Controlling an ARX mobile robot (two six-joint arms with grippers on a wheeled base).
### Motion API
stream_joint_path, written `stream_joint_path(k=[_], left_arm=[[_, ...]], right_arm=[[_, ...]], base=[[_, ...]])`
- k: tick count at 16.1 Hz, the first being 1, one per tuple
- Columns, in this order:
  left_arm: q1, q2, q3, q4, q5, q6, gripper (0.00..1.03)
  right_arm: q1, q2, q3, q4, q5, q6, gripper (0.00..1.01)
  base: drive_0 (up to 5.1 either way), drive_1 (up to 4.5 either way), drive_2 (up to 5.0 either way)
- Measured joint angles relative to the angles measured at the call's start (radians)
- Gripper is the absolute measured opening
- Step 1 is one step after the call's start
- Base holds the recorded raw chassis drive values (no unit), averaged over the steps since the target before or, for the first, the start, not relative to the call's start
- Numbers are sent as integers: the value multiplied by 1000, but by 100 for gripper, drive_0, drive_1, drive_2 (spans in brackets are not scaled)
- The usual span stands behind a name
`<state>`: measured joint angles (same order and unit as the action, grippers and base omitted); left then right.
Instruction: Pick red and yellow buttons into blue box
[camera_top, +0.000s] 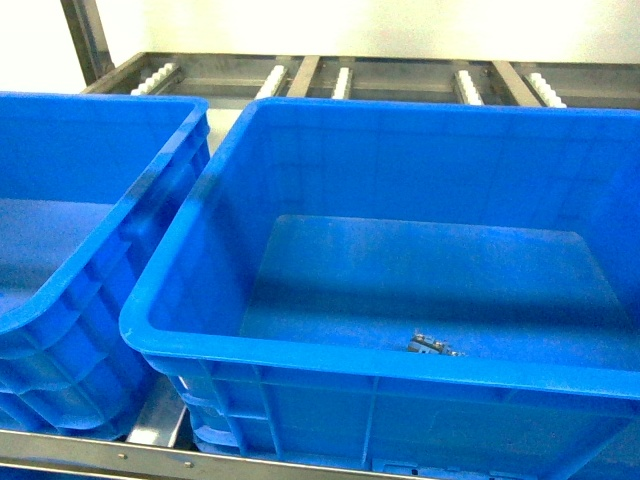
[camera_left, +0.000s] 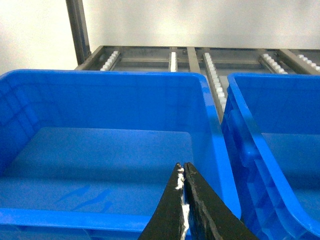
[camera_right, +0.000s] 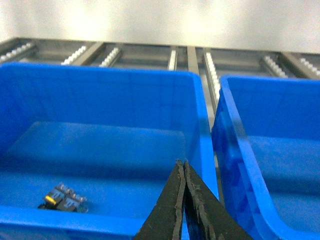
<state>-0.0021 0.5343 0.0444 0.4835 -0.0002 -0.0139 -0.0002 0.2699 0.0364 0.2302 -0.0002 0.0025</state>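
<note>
Both grippers, left gripper and right gripper, have their jaws pressed together, gripping nothing, each above a crate's near rim. One grey and black button block lies on the blue box floor, near its front wall; the other one cannot be made out

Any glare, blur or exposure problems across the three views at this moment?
Head view: the wall at top is blown out white, and the near wall shades the floor of the blue box, leaving the small part dim. Left wrist view: fairly sharp, the shut left hand dark against blue. Right wrist view: softer overall; the right hand and the grey and black piece look slightly blurred.
</note>
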Motion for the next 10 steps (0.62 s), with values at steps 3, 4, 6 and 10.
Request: stream_joint_path(k=[3, 4, 6, 10], left_arm=[[0, -63, -30, -24, 0, 0, 2], [0, -97, -30, -54, 0, 0, 2], [0, -166, -30, -112, 0, 0, 2], [0, -273, -30, -217, 1, 0, 2]], right_arm=[[0, -55, -25, -11, 0, 0, 2], [0, -70, -25, -26, 0, 0, 2], [0, -99, -25, -57, 0, 0, 2], [0, -264, -24, -238, 0, 0, 2]], base=[[0, 0, 0], [0, 0, 0], [0, 0, 0], [0, 0, 0]])
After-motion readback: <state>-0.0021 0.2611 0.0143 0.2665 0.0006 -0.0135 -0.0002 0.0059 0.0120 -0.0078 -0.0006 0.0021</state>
